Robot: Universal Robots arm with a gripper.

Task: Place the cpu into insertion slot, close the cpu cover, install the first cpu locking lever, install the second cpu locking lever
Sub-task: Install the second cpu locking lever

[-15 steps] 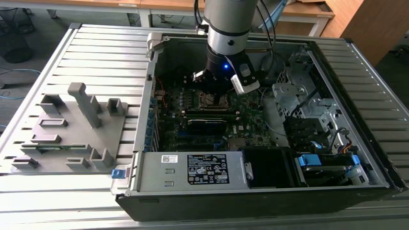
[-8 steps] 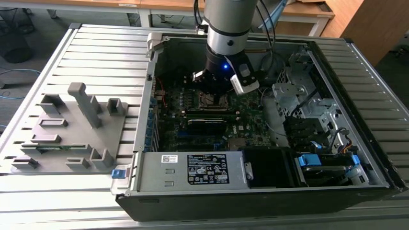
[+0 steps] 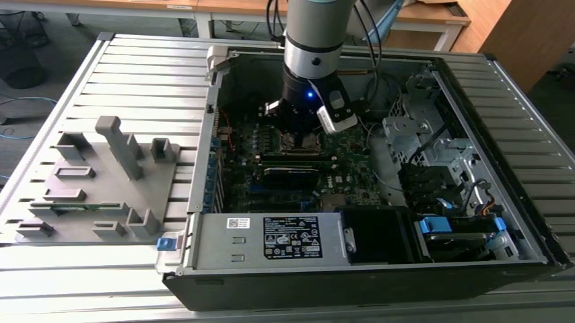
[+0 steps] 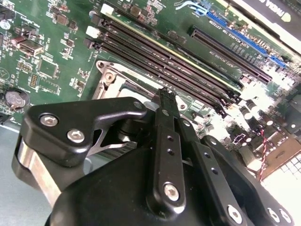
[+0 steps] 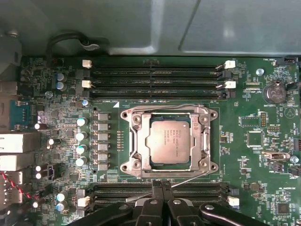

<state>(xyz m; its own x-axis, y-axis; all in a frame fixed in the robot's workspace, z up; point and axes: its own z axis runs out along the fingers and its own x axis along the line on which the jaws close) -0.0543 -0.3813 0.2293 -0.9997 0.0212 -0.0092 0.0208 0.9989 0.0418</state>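
Arm in the exterior view reaches down into the open case, gripper low over the slot on the green board. Grey fixture plate lies on the slatted table beside the case, on the exterior view's left. Power supply sits at the case's near edge.

Second wrist view: fingers pressed together, nothing between them, tips just above the slot's metal rim. Memory slots run just beyond the slot.

First wrist view: cpu seated flat in the slot, grey top showing through the cut-out of the cover, which lies down over it. One thin wire lever runs along the slot's far edge; cannot tell if latched. The near one sticks out at an angle over the memory slots by the fingertips, not latched. Gripper shut, empty, tips touching each other just beside the slot's edge, over the memory slots there. More memory slots on the slot's far side. Coin cell well off to one side of the slot.
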